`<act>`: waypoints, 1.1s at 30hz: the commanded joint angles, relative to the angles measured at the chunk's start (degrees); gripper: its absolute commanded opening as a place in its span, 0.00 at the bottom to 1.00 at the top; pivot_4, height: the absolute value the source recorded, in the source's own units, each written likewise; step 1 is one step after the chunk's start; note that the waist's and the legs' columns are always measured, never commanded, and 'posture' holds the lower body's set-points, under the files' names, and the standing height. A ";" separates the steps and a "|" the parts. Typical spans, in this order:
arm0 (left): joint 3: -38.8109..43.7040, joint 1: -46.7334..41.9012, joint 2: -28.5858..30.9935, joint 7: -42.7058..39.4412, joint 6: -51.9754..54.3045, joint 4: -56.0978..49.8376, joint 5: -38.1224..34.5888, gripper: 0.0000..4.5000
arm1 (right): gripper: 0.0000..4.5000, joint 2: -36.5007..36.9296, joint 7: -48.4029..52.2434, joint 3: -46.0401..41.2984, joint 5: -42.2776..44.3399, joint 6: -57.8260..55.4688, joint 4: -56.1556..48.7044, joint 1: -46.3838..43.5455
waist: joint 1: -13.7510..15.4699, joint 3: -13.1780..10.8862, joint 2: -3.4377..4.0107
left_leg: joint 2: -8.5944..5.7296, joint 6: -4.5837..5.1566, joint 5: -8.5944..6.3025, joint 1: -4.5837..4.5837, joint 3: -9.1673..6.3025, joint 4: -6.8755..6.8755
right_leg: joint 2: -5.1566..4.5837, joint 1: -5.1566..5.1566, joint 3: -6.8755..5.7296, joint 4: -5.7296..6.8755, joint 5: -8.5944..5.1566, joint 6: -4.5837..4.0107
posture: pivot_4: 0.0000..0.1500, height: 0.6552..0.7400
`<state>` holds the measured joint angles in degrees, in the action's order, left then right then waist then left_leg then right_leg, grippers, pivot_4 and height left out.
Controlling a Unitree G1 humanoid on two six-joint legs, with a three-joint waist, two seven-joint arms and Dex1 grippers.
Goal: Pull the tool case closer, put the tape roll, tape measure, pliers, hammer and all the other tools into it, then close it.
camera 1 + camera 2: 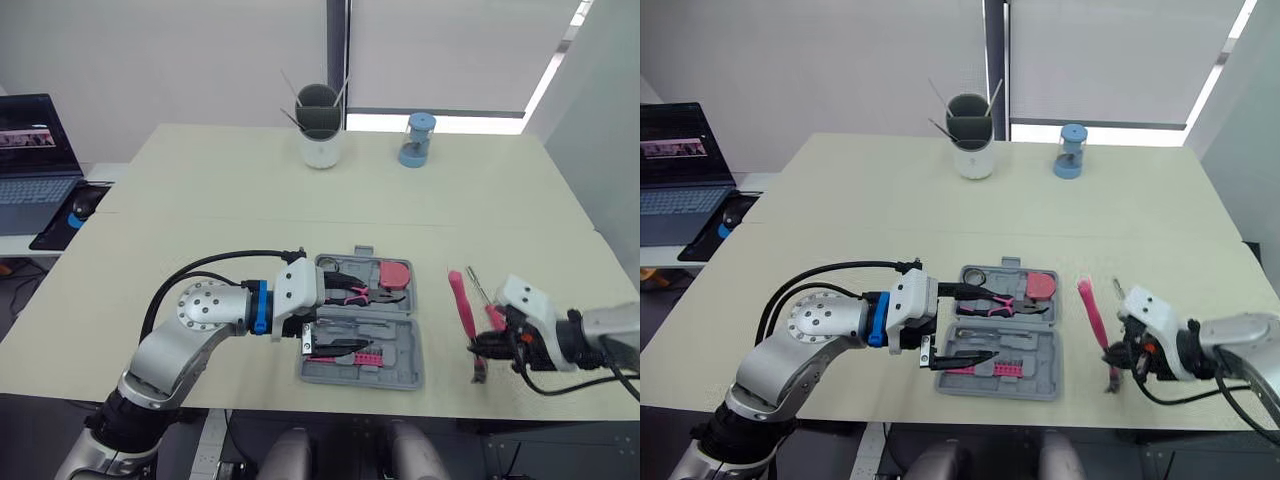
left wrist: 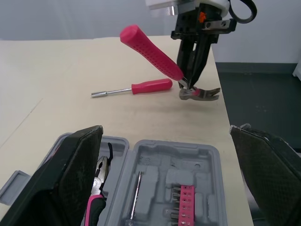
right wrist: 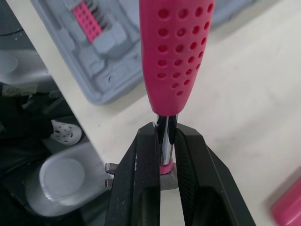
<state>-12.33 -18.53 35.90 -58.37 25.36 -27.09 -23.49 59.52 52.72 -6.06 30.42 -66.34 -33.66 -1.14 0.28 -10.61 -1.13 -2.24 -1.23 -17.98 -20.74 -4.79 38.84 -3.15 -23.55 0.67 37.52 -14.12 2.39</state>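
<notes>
The grey tool case (image 1: pixel 400 371) lies open near the table's front edge. It holds pink-handled pliers (image 1: pixel 356 292), a pink tape measure (image 1: pixel 395 273) and a pink bit strip (image 1: pixel 352 356). My left gripper (image 1: pixel 335 318) is open at the case's left side, its fingers spread over the trays. To the right of the case, my right gripper (image 1: pixel 483 352) is shut on the metal neck of the pink-handled hammer (image 1: pixel 459 303), just above the head (image 2: pixel 200 93). The handle is tilted up off the table. A pink nut driver (image 1: pixel 489 310) lies on the table beside the hammer.
At the table's far side stand a white cup with sticks (image 1: pixel 321 130) and a blue container (image 1: pixel 415 140). A laptop (image 1: pixel 35 165) and mouse (image 1: pixel 86 203) sit on a side desk to the left. The table's front edge runs just on the near side of my right gripper.
</notes>
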 commanded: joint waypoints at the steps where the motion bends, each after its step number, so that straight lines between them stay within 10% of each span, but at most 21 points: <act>1: -0.01 -0.16 0.03 -0.66 -1.23 -1.38 -0.51 1.00 | 0.05 -4.06 -7.80 -4.31 -0.37 -3.41 -3.76 0.71 | -0.32 0.00 0.00 | 0.00 0.00 0.00 0.02 0.02 0.00 | 0.00 0.01 0.02 0.01 0.00 0.01 | 1.00 1.00; 26: 0.45 -0.30 1.50 -1.07 0.16 -2.99 -0.53 1.00 | 0.05 -18.97 -23.81 11.20 -18.39 21.82 10.05 2.75 | -0.53 0.01 0.00 | -0.05 0.01 0.02 0.09 0.12 0.05 | 0.13 0.05 0.07 0.00 0.07 0.16 | 1.00 1.00; 33: 0.34 -1.05 1.39 -1.57 -0.05 -2.20 -0.64 1.00 | 0.48 -19.66 -21.72 6.83 -17.68 28.68 10.25 5.12 | -0.55 0.02 0.00 | -0.06 0.01 0.01 0.11 0.14 0.05 | 0.14 0.05 0.08 0.02 0.07 0.15 | 1.00 1.00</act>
<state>-12.33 -18.84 36.94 -59.60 25.84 -27.76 -23.53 39.98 30.73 3.25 12.58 -40.01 -22.22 3.87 -0.26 -10.59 -1.13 -2.30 -1.22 -17.96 -20.62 -4.63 38.90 -3.02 -23.50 0.75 37.55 -14.05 2.55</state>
